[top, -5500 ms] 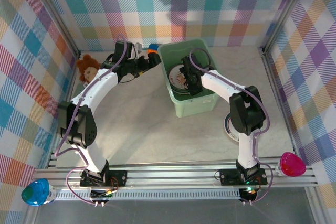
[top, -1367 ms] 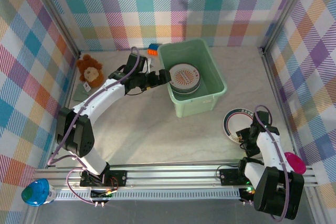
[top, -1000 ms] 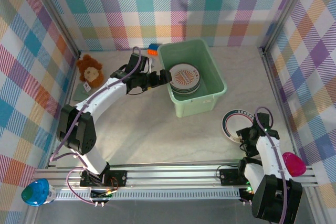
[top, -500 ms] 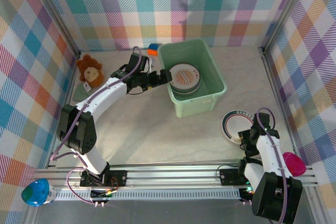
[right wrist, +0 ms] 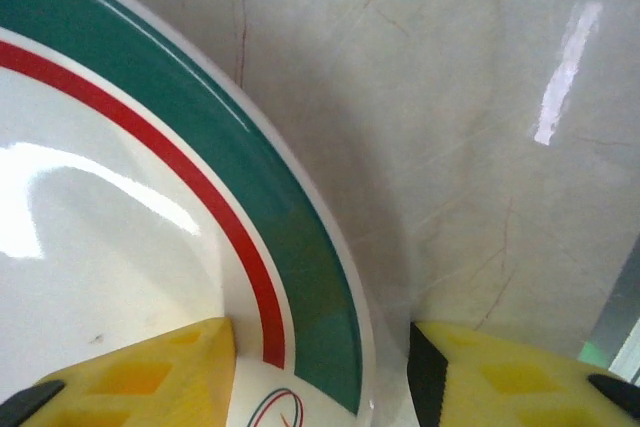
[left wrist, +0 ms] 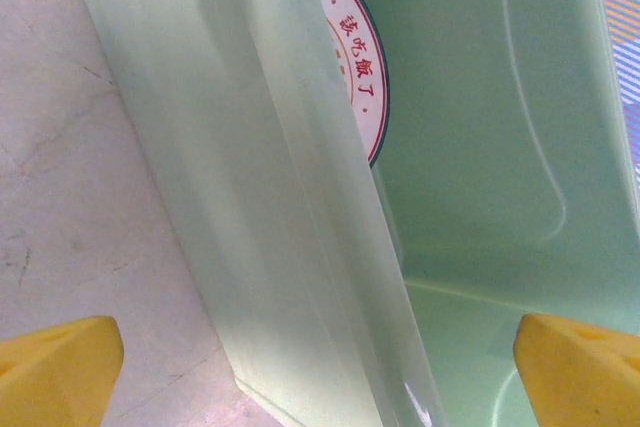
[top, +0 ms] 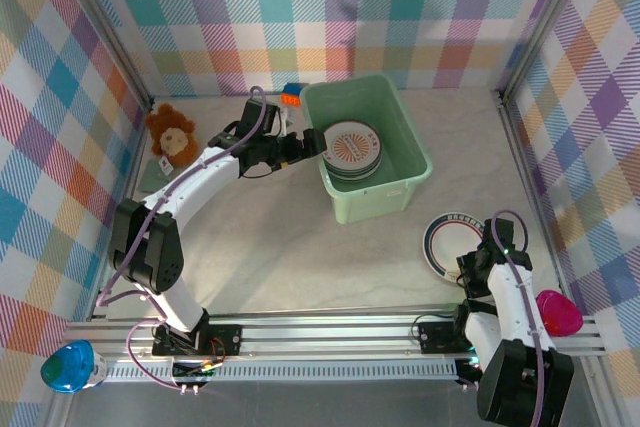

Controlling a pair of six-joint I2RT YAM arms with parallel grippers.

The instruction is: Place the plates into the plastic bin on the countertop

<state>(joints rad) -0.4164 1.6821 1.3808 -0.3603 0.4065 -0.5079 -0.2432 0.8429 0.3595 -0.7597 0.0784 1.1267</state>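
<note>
the left gripper (top: 312, 144) (left wrist: 320, 372) is held wide open astride a side wall of the mint-green plastic bin (top: 372, 209) (left wrist: 250, 197), where a stack of plates (top: 350, 147) is kept. the right gripper (top: 476, 265) (right wrist: 320, 377) is set, jaws parted, astride the rim of a teal-rimmed plate (top: 448, 235) (right wrist: 120, 197) lying on the countertop (top: 280, 247).

Cell is boxed in by pastel plaid walls (top: 300, 7) at the back, left and right. Angled aluminium posts (top: 103, 32) stand at the back corners, and a slotted aluminium rail (top: 330, 332) runs across the near edge. The desk (top: 270, 247) is light beige and faintly marbled, with hairline veins up close. Glossy finish, bright glare streak (right wrist: 565, 67). Lighting even, shadows soft.
</note>
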